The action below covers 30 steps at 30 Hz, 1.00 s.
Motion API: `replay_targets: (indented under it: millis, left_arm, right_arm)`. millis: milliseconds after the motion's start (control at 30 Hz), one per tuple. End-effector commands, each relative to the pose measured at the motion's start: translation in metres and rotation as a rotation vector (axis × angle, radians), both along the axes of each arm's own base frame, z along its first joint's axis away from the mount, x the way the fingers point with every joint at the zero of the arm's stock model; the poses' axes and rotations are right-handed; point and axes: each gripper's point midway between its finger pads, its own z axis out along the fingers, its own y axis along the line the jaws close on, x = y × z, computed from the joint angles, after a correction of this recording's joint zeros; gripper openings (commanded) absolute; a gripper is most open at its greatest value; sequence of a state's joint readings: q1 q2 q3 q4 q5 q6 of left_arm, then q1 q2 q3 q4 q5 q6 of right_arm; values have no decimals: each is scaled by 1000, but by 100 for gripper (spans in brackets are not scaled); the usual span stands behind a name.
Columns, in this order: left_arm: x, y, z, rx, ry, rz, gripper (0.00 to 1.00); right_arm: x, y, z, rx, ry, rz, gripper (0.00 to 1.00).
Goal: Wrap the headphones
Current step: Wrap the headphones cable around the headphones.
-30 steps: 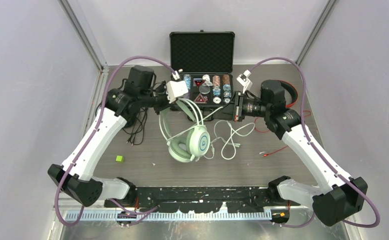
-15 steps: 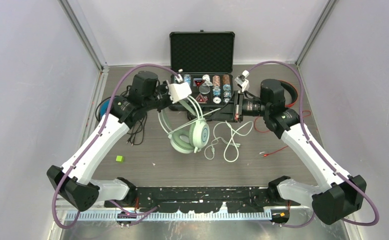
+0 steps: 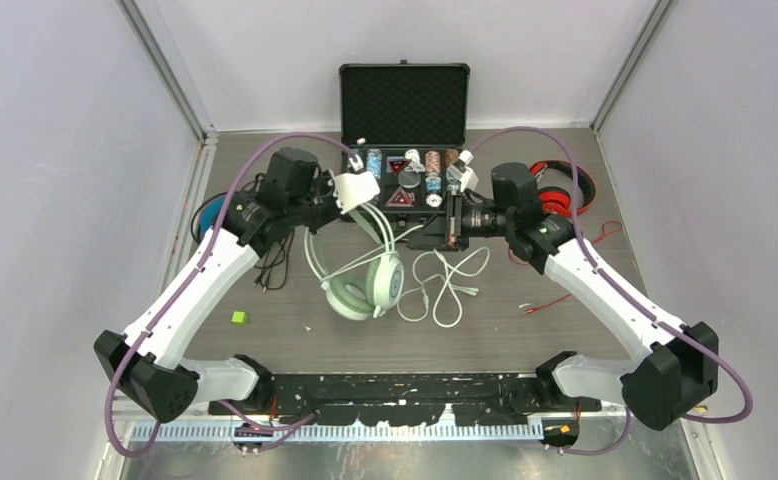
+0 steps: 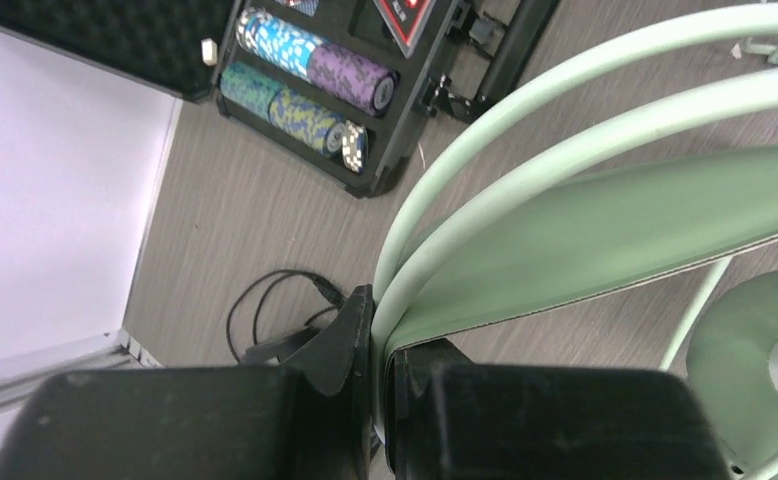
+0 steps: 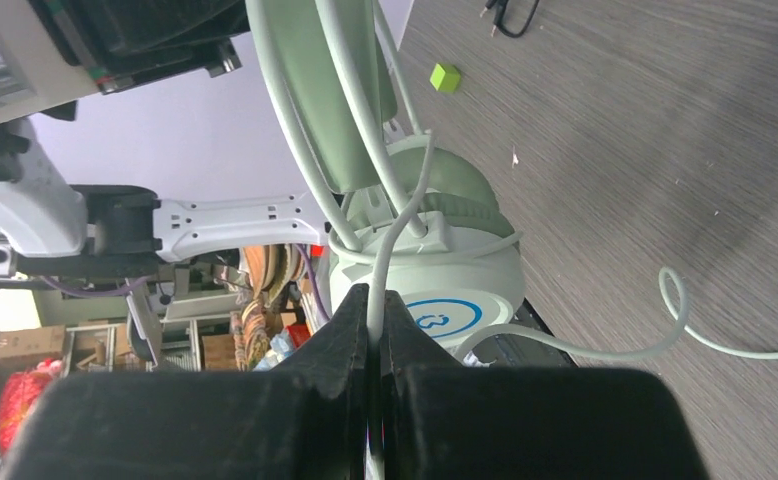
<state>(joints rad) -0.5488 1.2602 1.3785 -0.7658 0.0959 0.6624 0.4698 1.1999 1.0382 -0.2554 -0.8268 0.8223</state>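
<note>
Mint-green headphones [image 3: 363, 283] hang just in front of the open chip case [image 3: 403, 105], headband [image 4: 605, 210] uppermost and ear cups low over the table [image 3: 295, 340]; contact with the table cannot be told. Left gripper [image 4: 375, 325] has its fingers clamped on the headband, pinching the padded strap and wire hoops from both sides. Judged purpose: hold the pair lifted and steady so the cord can be passed round it. White cable [image 5: 397, 225] crosses the headband stem above one ear cup [image 5: 435, 300] and drops into the right gripper [image 5: 375, 305], whose fingers are pressed together on it, the cord caught in the slit between them, just beside the cup. The slack lies in loose loops on the table in front of the case, right of the cups. Judged step: winding cord about the headband, with most of it not yet wrapped. Red headphones [image 3: 562, 188] sit right of the case, apart from both grippers; a black cable [image 3: 270, 262] lies left-front of the case
</note>
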Motion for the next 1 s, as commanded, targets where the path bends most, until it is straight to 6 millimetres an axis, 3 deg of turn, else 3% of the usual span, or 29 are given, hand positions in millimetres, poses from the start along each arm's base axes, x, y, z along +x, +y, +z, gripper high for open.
replay_targets:
  millis: [0, 200, 533, 833, 967]
  left_arm:
    - [-4, 11, 2, 19, 20, 35, 0]
    - [-5, 10, 1, 18, 52, 44, 0]
    - [-5, 14, -2, 35, 70, 66, 0]
    - [-9, 11, -5, 27, 97, 53, 0]
    - [-11, 18, -14, 60, 110, 72, 0]
  right_arm:
    - [6, 13, 17, 19, -103, -6, 0]
    - [-1, 28, -1, -26, -84, 14, 2]
    - [-6, 33, -23, -119, -82, 13, 8]
    - [-4, 41, -22, -135, -93, -1, 7]
    - [1, 46, 1, -93, -111, -11, 5]
